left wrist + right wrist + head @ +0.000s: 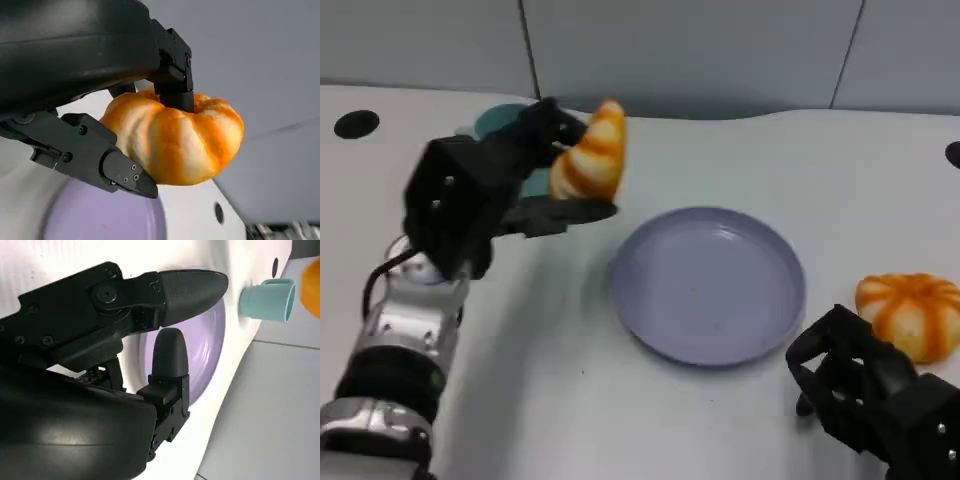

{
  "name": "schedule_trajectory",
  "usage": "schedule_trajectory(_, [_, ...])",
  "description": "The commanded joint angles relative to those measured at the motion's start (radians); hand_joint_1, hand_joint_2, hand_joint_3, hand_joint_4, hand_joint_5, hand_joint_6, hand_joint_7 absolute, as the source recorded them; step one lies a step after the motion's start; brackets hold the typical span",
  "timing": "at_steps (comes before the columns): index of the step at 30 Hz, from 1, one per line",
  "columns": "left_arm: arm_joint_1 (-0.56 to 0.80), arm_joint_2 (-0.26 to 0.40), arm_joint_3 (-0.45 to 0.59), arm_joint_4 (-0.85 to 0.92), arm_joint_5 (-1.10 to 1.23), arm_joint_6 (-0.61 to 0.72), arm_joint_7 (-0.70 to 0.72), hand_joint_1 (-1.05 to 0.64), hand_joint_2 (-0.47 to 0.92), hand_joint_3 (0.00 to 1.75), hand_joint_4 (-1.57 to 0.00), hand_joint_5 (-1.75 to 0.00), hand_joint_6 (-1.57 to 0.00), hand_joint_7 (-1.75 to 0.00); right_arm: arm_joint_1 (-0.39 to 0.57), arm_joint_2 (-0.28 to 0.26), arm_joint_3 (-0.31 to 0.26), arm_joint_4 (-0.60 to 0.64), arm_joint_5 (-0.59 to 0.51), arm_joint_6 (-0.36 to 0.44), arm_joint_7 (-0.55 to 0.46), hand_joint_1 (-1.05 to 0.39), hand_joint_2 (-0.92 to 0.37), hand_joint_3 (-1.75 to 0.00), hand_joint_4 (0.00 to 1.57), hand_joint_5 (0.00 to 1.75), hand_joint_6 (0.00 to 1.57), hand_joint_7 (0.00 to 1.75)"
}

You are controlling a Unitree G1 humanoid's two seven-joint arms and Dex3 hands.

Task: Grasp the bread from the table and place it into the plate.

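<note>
My left hand [470, 195] grips an orange-and-white striped bread roll [590, 155] and holds it in the air, left of the lavender plate [710, 285] and a little behind it. In the left wrist view the fingers [120, 170] clamp the roll [180, 137] from both sides, with the plate's rim [100, 215] below. My right hand [865, 390] rests low at the front right, holding nothing. In the right wrist view its fingers [170, 355] point, nearly closed, towards the plate [210, 345].
A second striped roll [912, 313] lies on the white table right of the plate, just beyond my right hand. A teal cup [498, 120] stands at the back left, partly behind my left hand, and it appears in the right wrist view [265, 300]. A wall runs behind the table.
</note>
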Motion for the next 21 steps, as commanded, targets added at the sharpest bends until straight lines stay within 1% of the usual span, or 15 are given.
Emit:
schedule_trajectory(1, [-0.075,-0.037,-0.076,0.046,0.1,-0.002,0.041,-0.18,0.85,0.07,-0.92,-1.75,-0.71,-1.75,-0.004,-0.007,-0.002,-0.009,0.014,0.028,0.007,-0.27,-0.92,-0.35,0.54,1.75,0.35,1.74])
schedule_trajectory(3, [-0.093,-0.049,-0.093,0.07,0.13,-0.003,0.062,-0.19,0.84,0.06,-0.93,-1.75,-0.73,-1.75,-0.003,-0.004,-0.001,-0.011,0.012,0.029,0.004,-0.27,-0.92,-0.35,0.54,1.75,0.35,1.75])
schedule_trajectory(5, [-0.121,-0.062,-0.156,0.108,0.224,-0.019,0.13,-0.2,0.84,0.07,-0.94,-1.75,-0.75,-1.75,-0.002,-0.009,0.004,-0.019,0.001,0.041,0.003,-0.27,-0.92,-0.35,0.55,1.75,0.35,1.75])
schedule_trajectory(7, [-0.136,-0.068,-0.184,0.134,0.266,-0.031,0.167,-0.2,0.84,0.07,-0.95,-1.75,-0.76,-1.75,-0.002,-0.011,0.006,-0.025,-0.004,0.049,0.003,-0.28,-0.92,-0.35,0.55,1.75,0.35,1.75])
schedule_trajectory(8, [-0.152,-0.071,-0.215,0.167,0.304,-0.038,0.188,-0.2,0.84,0.07,-0.95,-1.75,-0.76,-1.75,0.001,-0.009,0.007,-0.029,-0.003,0.047,0.001,-0.28,-0.92,-0.35,0.55,1.75,0.35,1.75])
schedule_trajectory(12, [-0.202,-0.072,-0.341,0.268,0.462,-0.049,0.277,-0.2,0.86,0.09,-0.9,-1.75,-0.65,-1.75,0.007,-0.007,0.009,-0.03,0.006,0.036,0.005,-0.26,-0.92,-0.35,0.56,1.75,0.36,1.75])
schedule_trajectory(17, [-0.241,-0.074,-0.455,0.337,0.598,-0.045,0.365,-0.19,0.85,0.09,-0.85,-1.75,-0.62,-1.75,0.01,-0.006,0.012,-0.039,0.016,0.05,0.011,-0.26,-0.92,-0.35,0.57,1.75,0.36,1.75])
schedule_trajectory(19, [-0.251,-0.076,-0.477,0.355,0.623,-0.041,0.378,-0.28,0.84,0.08,-0.83,-1.75,-0.59,-1.75,0.01,-0.007,0.012,-0.041,0.019,0.051,0.014,-0.27,-0.92,-0.35,0.56,1.75,0.36,1.75])
schedule_trajectory(20, [-0.259,-0.078,-0.489,0.363,0.635,-0.028,0.362,-0.3,0.84,0.08,-0.82,-1.75,-0.58,-1.75,0.009,-0.009,0.013,-0.036,0.017,0.043,0.014,-0.27,-0.92,-0.35,0.56,1.75,0.36,1.75])
schedule_trajectory(21, [-0.265,-0.079,-0.497,0.369,0.643,-0.018,0.35,-0.41,0.86,0.06,-0.6,-1.69,-0.44,-1.68,0.009,-0.01,0.014,-0.032,0.015,0.036,0.013,-0.27,-0.92,-0.35,0.57,1.75,0.36,1.75])
